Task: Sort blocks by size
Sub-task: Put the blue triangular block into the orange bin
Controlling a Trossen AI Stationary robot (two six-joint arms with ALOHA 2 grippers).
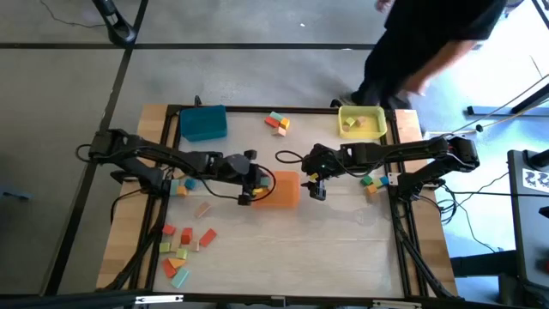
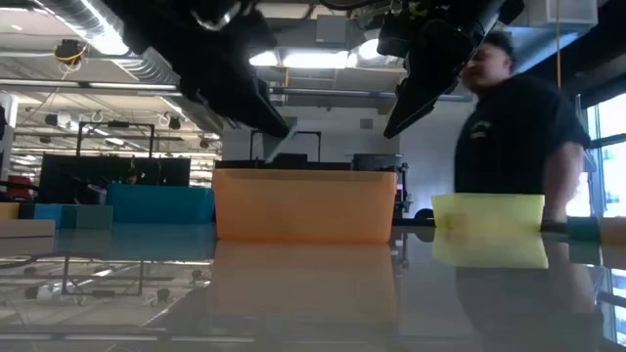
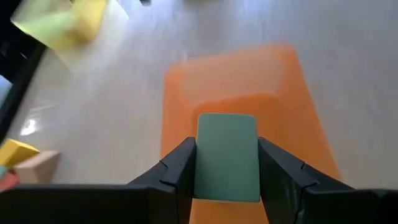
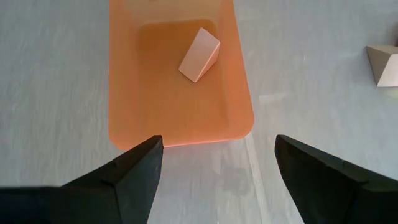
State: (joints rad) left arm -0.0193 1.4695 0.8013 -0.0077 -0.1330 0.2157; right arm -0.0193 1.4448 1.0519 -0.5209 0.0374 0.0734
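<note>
Left hand (image 3: pixel 227 180) is part open, clamped on a block; right hand (image 4: pixel 217 155) is spread wide.

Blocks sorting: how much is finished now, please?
Done: one tan block lies in the orange tray; some are in the yellow tray. In hand: the left gripper holds a green block above the orange tray. Left: loose blocks on the table.

Two dark, jointed robot arms

Both arms are black with rounded joints and thin black cables looping alongside them at mid-frame in the high view; the right gripper (image 4: pixel 214 163) ends in two matte black, wedge-shaped fingers (image 4: pixel 134 171) with flat inner faces.
</note>
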